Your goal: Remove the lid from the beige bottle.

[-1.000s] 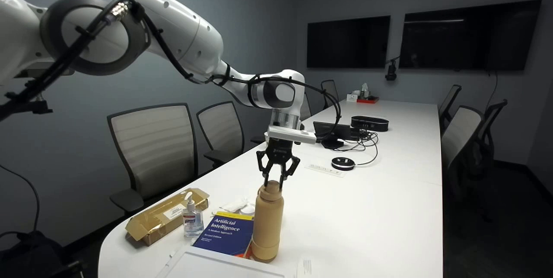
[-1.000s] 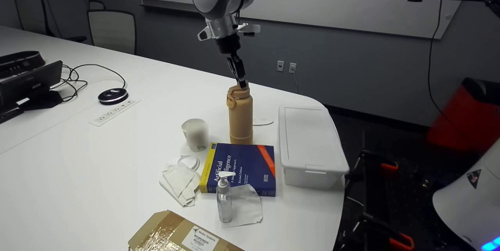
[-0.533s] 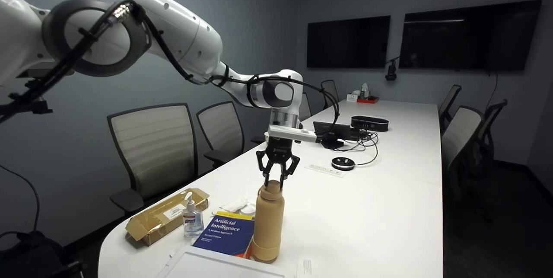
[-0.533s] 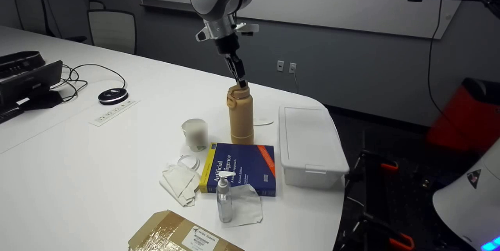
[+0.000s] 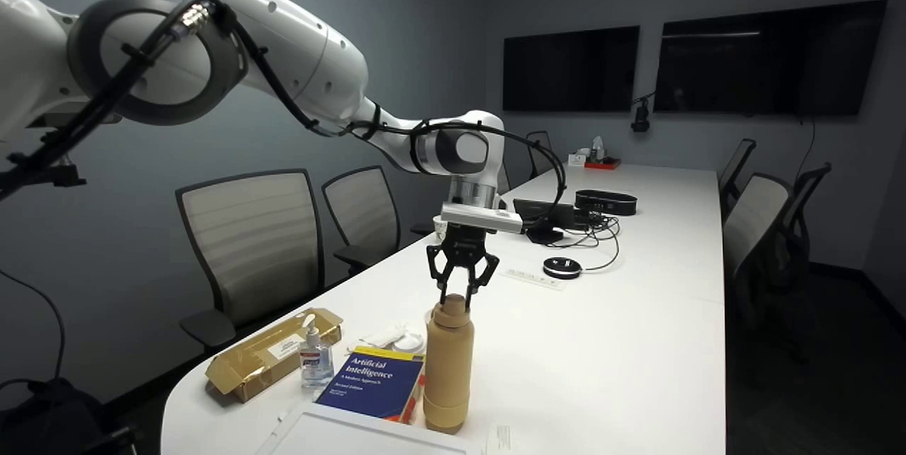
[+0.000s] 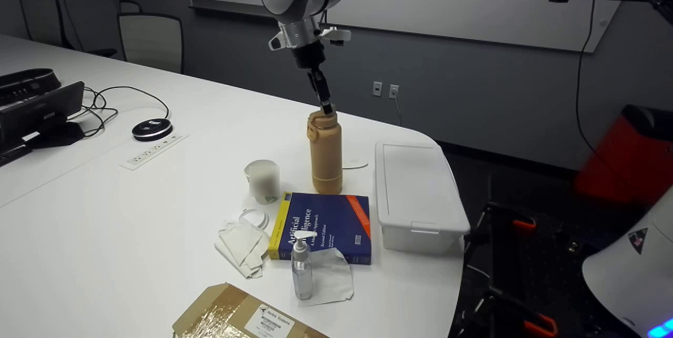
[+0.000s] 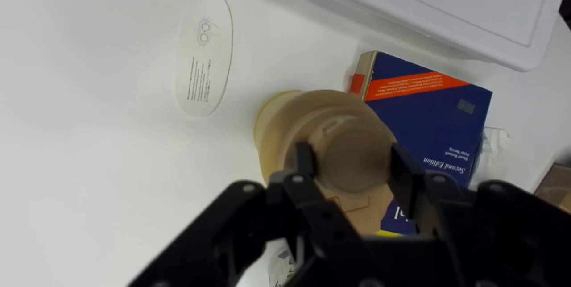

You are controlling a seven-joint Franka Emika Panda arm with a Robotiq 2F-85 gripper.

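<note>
clamping the lid (image 5: 452, 314) atop the beige bottle (image 5: 449, 373), the hand (image 7: 351, 157) stands partly spread.

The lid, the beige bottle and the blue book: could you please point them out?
Lid (image 7: 354, 157): wrist view, on its round top.
Beige bottle (image 6: 326, 156): in an exterior view, on the middle of its body.
Blue book (image 6: 329, 225): in an exterior view, on its front cover.

obstacles about the beige bottle (image 6: 326, 159): blue book (image 6: 328, 230), just beside; white cup (image 6: 264, 184) and white bin (image 6: 418, 241), near. free passage: wide bare table (image 5: 601, 363), side away from the book, barring one flat white disc (image 7: 205, 68).
</note>
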